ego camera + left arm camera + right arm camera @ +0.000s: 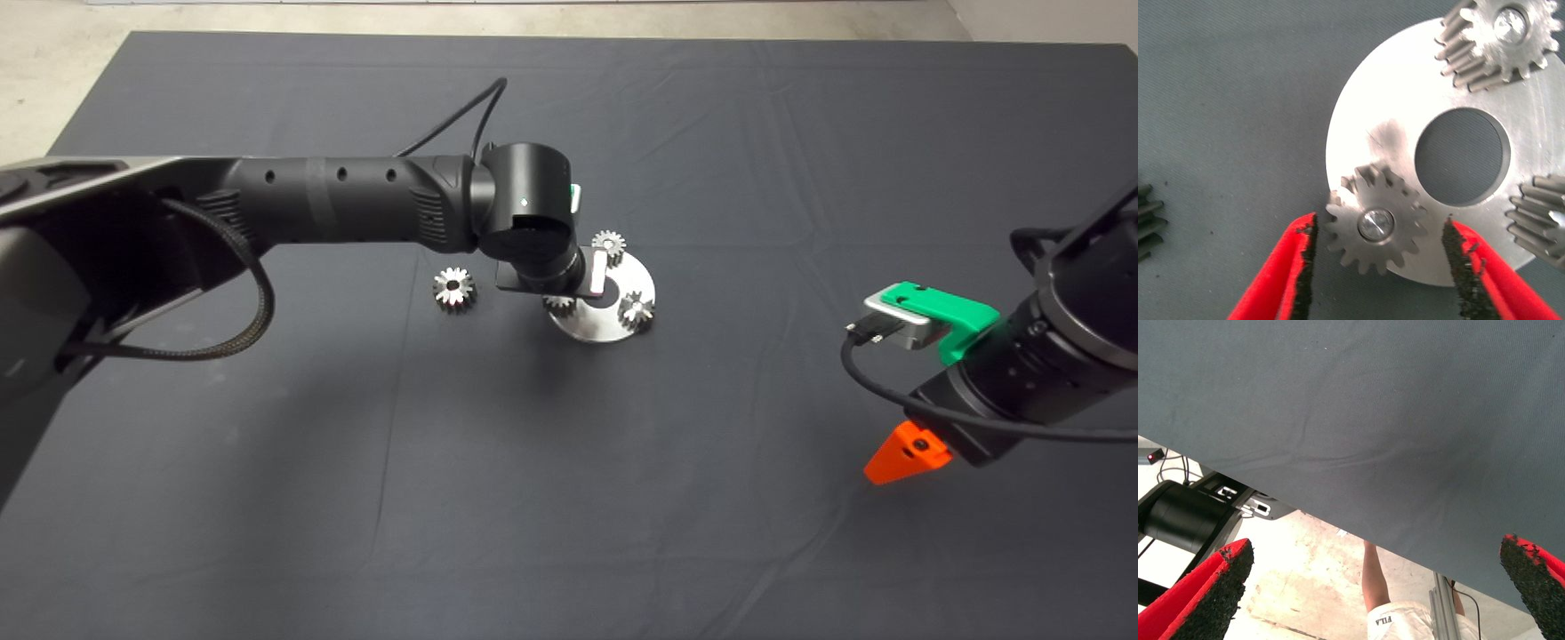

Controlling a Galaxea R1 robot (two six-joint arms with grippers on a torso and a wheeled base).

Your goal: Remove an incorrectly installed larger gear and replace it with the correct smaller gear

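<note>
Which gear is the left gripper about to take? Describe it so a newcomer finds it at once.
Find the round steel plate mid-mat. Three gears sit on it; the open left gripper straddles one gear at the rim. A fourth gear lies alone on the mat.

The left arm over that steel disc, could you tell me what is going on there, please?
The left gripper hangs open over the steel disc, its fingers either side of the smaller gear, which sits on a pin at the disc's rim. The larger gear lies loose on the mat beside the disc. The right gripper waits open at the mat's right edge.
</note>
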